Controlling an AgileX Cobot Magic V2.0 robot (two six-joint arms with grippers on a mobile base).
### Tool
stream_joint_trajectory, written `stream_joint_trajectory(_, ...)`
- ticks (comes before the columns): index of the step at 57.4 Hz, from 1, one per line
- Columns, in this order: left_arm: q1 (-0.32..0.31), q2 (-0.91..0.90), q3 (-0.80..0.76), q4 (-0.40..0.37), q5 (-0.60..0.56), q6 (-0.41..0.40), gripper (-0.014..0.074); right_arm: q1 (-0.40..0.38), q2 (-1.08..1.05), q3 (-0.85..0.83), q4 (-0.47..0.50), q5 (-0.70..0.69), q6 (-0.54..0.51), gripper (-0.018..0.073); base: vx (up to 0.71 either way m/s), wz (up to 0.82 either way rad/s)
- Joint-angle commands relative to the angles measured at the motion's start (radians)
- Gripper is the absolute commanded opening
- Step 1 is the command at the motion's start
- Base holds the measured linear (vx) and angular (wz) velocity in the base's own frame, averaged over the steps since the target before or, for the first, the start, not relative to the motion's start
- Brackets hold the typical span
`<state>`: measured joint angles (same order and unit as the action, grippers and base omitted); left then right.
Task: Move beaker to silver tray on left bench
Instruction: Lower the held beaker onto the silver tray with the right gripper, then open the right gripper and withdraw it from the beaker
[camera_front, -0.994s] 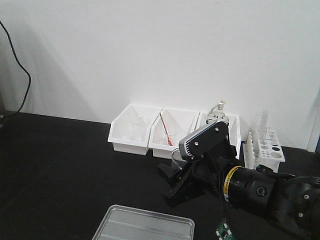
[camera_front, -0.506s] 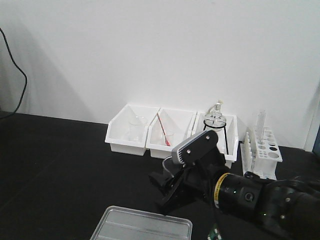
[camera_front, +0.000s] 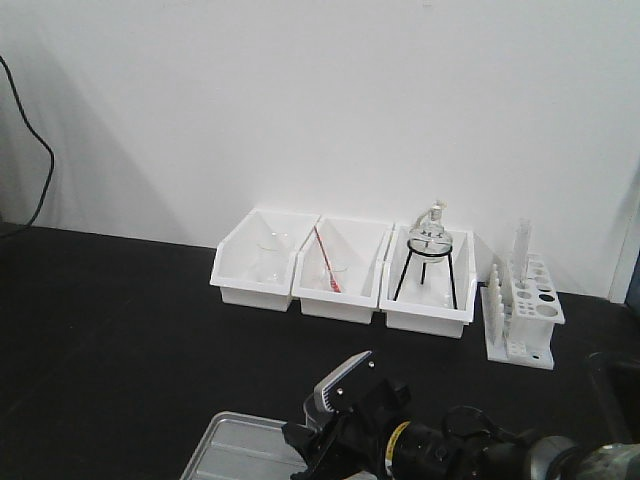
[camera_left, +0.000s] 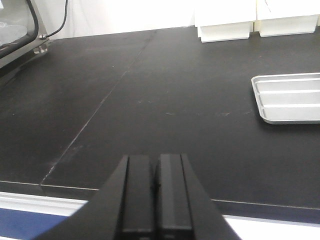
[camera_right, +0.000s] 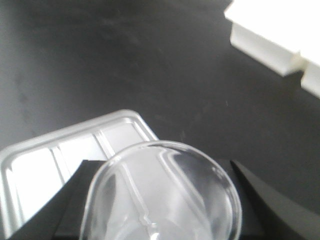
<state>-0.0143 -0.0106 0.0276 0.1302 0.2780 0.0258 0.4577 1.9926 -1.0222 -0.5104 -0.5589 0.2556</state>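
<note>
In the right wrist view the clear glass beaker (camera_right: 165, 195) fills the space between my right gripper's (camera_right: 157, 167) black fingers (camera_right: 75, 200), which are shut on it. It hangs over the near corner of the silver tray (camera_right: 40, 170). From the front, the right gripper (camera_front: 318, 445) is low at the tray's (camera_front: 235, 450) right end on the black left bench (camera_front: 120, 330); I cannot make out the beaker there. My left gripper (camera_left: 155, 185) is shut and empty above the bench's front edge, with the tray (camera_left: 290, 100) off to its right.
Three white bins (camera_front: 340, 270) line the back wall. The right one holds a glass flask on a black tripod (camera_front: 428, 255). A white test-tube rack (camera_front: 520, 310) stands further right. A black cable (camera_front: 40, 150) hangs at the far left.
My right arm has dropped and come forward and left, from in front of the bins down to the silver tray's right end. The flask's tripod and the right bin, partly hidden before, now show in full.
</note>
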Motion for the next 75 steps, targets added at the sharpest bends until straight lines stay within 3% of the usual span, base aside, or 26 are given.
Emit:
stream_joint_trajectory(1,-0.002,-0.019,0.028,-0.006,-0.078,-0.006,-0.0006,-0.004,-0.019,-0.031,0.038,-0.089,-0.031,-0.0006,0.0,0.0)
stream_joint_trajectory(42,-0.002,-0.019,0.028,-0.006,-0.078,-0.006,-0.0006,-0.004,0.114,-0.031,0.049,-0.188,-0.025,0.0041,0.0,0.0)
stream_joint_trajectory(49,-0.002,-0.019,0.028,-0.006,-0.078,-0.006,-0.0006,-0.004,0.114,-0.031,0.049,-0.183,-0.018,0.0111,0.0,0.0)
stream_joint_trajectory(66,-0.002,-0.019,0.028,-0.006,-0.078,-0.006,-0.0006,-0.004,0.113,-0.031,0.049,-0.187,-0.017,0.0475,0.0,0.0)
stream_joint_trajectory(75,-0.002,-0.019,0.028,-0.006,-0.078,-0.006,-0.0006,-0.004,0.104,-0.031,0.049,-0.189,-0.017,0.0581,0.0,0.0)
